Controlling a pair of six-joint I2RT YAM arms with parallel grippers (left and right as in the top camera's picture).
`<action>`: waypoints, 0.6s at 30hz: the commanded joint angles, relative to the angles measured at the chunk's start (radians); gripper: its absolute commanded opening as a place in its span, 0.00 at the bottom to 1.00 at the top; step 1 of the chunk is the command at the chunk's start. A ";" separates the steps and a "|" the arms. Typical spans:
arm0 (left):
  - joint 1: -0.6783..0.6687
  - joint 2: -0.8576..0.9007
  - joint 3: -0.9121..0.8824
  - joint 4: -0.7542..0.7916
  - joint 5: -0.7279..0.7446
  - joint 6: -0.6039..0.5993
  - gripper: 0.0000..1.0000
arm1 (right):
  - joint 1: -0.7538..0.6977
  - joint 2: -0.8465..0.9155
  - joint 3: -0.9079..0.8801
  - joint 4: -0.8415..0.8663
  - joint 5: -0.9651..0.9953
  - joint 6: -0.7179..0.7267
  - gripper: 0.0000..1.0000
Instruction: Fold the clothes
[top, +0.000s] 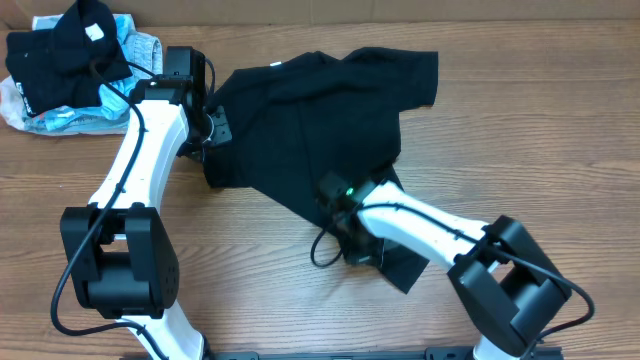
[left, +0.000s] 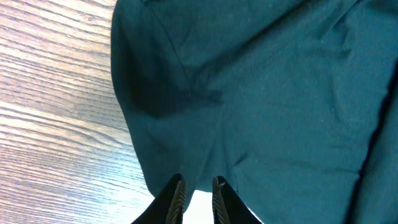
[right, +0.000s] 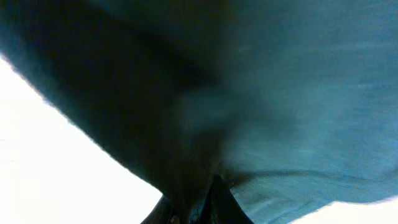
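the shirt lies on the table, its edge at the right jaws. the right gripper pinches cloth. the left gripper has jaws almost together well above the cloth, holding nothing. the first fold seems in hand; next, both edges need carrying over evenly.

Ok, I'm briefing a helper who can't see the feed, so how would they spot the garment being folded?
Start from the wooden table and look to its middle, between the left arm and the right arm. The black T-shirt lies there, partly spread out. Unlike the pile of clothes at the far left corner, where black sits on pale blue, it lies by itself.
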 joint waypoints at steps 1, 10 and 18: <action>-0.005 0.005 -0.010 0.000 0.007 -0.002 0.19 | -0.047 -0.009 0.076 -0.032 0.010 0.002 0.14; -0.005 0.005 -0.010 0.000 0.002 -0.002 0.20 | -0.080 -0.009 0.101 -0.068 -0.069 -0.084 0.23; -0.005 0.005 -0.010 0.000 -0.027 -0.002 0.22 | -0.081 -0.009 0.101 -0.087 -0.049 -0.084 0.08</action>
